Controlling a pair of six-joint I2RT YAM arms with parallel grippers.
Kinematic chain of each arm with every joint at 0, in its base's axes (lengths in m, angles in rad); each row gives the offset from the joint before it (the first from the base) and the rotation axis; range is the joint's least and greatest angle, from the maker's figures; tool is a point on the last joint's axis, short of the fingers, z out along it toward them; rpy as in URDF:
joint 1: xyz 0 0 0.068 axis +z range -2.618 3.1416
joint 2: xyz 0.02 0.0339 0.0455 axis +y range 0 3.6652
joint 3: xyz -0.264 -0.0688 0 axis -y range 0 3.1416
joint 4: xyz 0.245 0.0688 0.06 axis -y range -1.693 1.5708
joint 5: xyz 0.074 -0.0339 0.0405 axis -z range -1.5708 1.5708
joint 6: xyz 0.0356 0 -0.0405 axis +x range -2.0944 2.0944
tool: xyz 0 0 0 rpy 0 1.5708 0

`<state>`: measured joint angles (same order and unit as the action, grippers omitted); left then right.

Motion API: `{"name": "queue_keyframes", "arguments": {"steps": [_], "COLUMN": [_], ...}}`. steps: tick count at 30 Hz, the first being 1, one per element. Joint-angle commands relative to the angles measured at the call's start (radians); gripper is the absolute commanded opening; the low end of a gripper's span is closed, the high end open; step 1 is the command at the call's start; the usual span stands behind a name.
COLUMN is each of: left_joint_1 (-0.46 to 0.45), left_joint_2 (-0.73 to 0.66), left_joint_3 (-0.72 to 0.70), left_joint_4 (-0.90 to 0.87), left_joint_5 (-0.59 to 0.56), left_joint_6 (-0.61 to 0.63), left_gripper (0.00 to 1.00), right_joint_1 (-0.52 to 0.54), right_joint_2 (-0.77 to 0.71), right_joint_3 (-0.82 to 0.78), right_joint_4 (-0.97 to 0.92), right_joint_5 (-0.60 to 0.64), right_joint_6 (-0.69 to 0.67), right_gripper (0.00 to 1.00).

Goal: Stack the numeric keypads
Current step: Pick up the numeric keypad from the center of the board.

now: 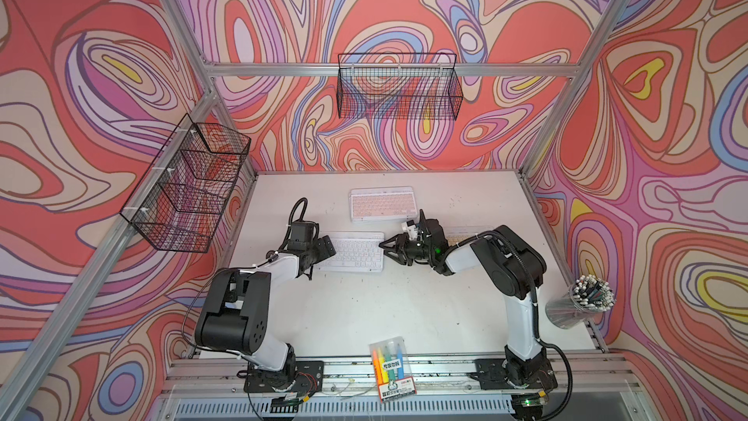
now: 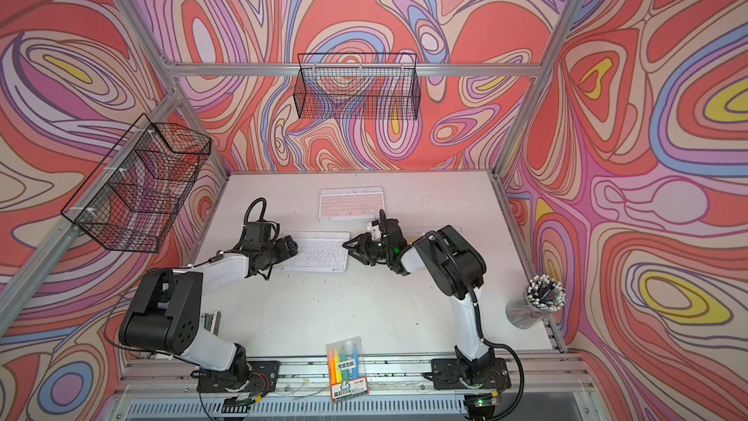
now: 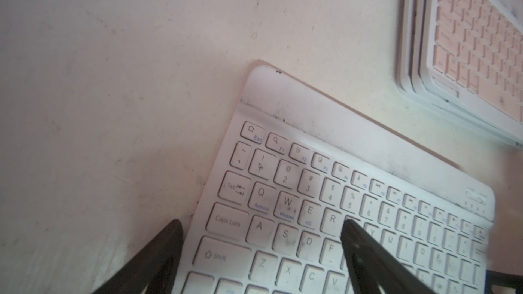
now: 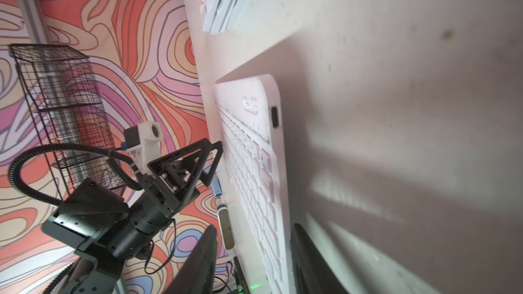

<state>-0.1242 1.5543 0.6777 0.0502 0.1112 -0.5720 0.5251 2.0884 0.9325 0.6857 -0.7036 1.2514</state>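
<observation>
Left gripper [image 1: 328, 248] is released, jaws wide. They straddle the left end of the white keypad [image 1: 354, 253]: in the left wrist view one finger [image 3: 368, 250] is over the keys and the other is off the edge over bare worktop [image 1: 364, 317]. Can't tell whether either finger touches.

Right gripper [image 1: 387, 245] comes in from the right, jaws apart around the keypad's right edge. In the right wrist view one finger [image 4: 203, 255] sits on the key side with a visible gap and the other is on the underside. No clamp yet.

The white keypad lies keys up at mid worktop, a bit toward the back edge, between the two grippers.

Stack [image 1: 381, 204] sits behind it near the middle of the back edge, apart from the white one. Pink keypad on top, several frames under it, their colours not readable.

Another keypad [image 1: 452, 236] is mostly hidden under the right arm, toward the right edge, with yellowish keys.

Marker pack [image 1: 392, 370] is at the front edge, overhanging the rail. Pen cup [image 1: 583, 301] is at the right edge.
</observation>
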Motion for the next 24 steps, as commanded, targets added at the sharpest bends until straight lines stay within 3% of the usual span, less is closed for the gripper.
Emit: {"name": "queue_keyframes", "arguments": {"steps": [1,5,9,13,18,24], "left_joint_1": [-0.034,-0.033,-0.033,-0.034,-0.034,-0.034], "left_joint_2": [0.056,0.059,0.058,0.050,0.052,0.071], "left_joint_3": [-0.055,-0.054,-0.055,-0.062,-0.074,-0.108], "left_joint_4": [-0.121,-0.119,-0.117,-0.112,-0.086,-0.026], "left_joint_5": [0.223,0.229,0.235,0.233,0.269,0.326], "left_joint_6": [-0.050,-0.050,-0.048,-0.048,-0.047,-0.076], "left_gripper": [0.90,0.89,0.89,0.89,0.89,0.89], "right_joint_1": [0.058,0.080,0.087,0.105,0.110,0.111], "right_joint_2": [-0.058,-0.087,-0.082,-0.089,-0.073,-0.042], "right_joint_3": [0.057,0.120,0.141,0.219,0.203,0.157], "right_joint_4": [-0.127,-0.321,-0.348,-0.578,-0.467,-0.148], "right_joint_5": [-0.055,-0.010,0.013,0.114,0.074,-0.015], "right_joint_6": [-0.117,-0.247,-0.258,-0.359,-0.309,-0.131], "right_gripper": [0.43,0.43,0.43,0.43,0.43,0.43]}}
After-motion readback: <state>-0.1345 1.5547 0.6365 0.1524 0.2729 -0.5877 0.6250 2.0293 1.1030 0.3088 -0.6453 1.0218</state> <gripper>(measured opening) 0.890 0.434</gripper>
